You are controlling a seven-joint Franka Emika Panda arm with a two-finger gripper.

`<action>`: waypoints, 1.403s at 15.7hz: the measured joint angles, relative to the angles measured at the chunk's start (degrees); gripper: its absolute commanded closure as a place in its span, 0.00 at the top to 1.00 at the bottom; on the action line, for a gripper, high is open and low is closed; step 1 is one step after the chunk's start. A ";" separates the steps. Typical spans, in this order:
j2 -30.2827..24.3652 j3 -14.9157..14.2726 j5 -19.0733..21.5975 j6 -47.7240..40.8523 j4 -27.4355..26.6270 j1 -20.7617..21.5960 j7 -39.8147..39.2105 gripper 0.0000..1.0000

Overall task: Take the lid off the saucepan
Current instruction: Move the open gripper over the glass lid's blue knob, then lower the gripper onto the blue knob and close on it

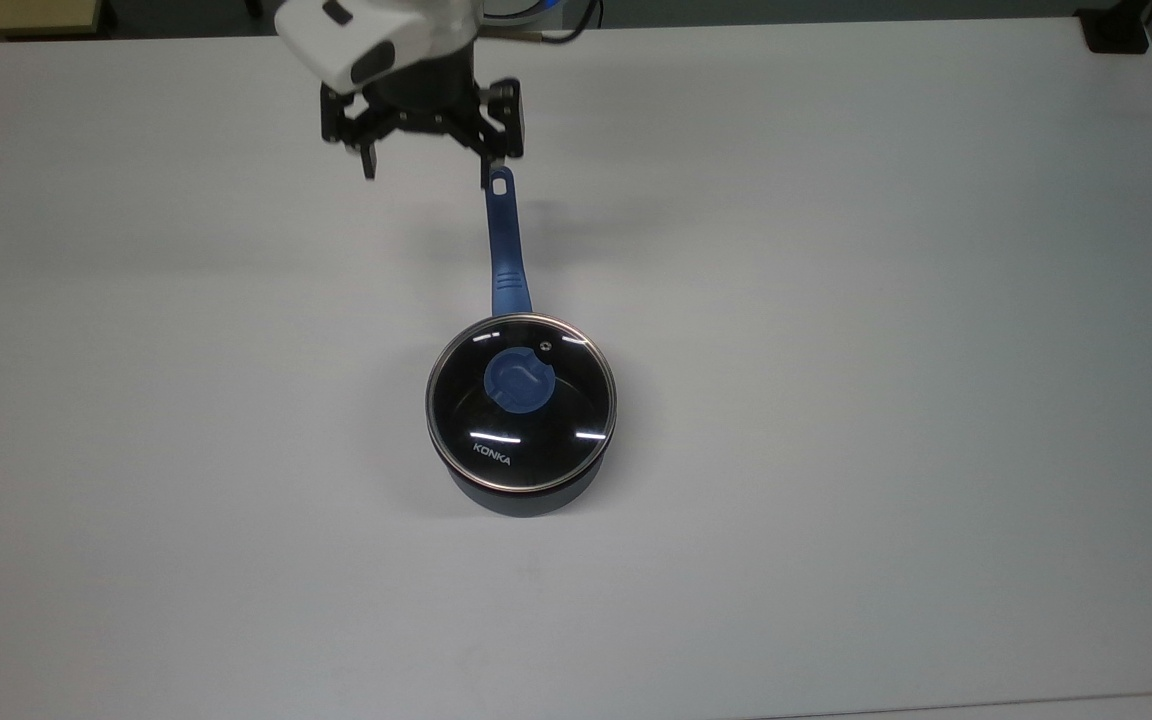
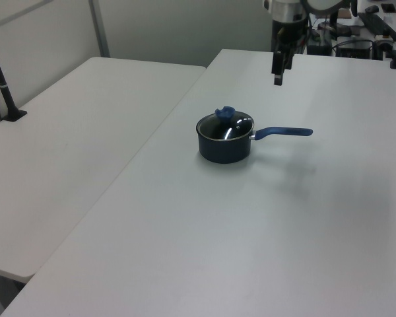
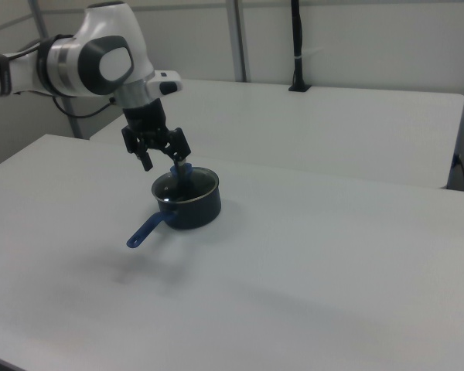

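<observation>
The lid [image 1: 521, 404] is sitting flat on the saucepan [image 1: 524, 492], seated all the way around as far as you can see, with its steel rim lined up on the pot's edge. In the top view you get the blue knob [image 1: 519, 380] dead centre, a small vent hole just up and to the right of it, and the white KONKA lettering down near the lower left of the glass. The saucepan is parked around the middle of the white table [image 1: 886, 300], and its long blue handle [image 1: 506, 240] runs straight up toward the top view's top edge, hole end farthest from the pot. In the left view the same handle [image 2: 284, 133] points to the left view's right, and in the right view it sticks out toward the lower left.

Your gripper [image 1: 428, 168] is up in the air with its fingers spread wide apart and nothing between them. In the top view it hangs over the far end of the handle, with one fingertip lining up right by the hole, well apart from the lid. The left view shows it [image 2: 278, 72] clearly above the table, back beyond the pot. In the right view the gripper [image 3: 161, 154] overlaps the pot's far side, so you can't judge the gap from there. A second white table [image 2: 66, 152] butts up alongside the one you're working on.
</observation>
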 measured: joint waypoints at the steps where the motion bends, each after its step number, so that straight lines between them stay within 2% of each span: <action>1: 1.93 0.02 0.01 0.38 1.85 0.00 0.00 1.00; 5: 7.17 0.47 0.01 1.34 6.42 0.04 -0.05 1.00; 10: 10.64 1.64 2.58 9.21 8.41 0.19 -0.05 1.00; 14: 14.27 1.93 2.90 14.30 10.66 1.39 -0.96 1.00; 17: 16.37 1.94 2.93 16.28 11.87 1.47 -8.46 1.00; 19: 17.07 1.94 2.96 16.32 12.34 1.46 -16.75 0.95; 22: 17.78 1.94 2.96 16.32 12.88 1.47 -24.71 0.92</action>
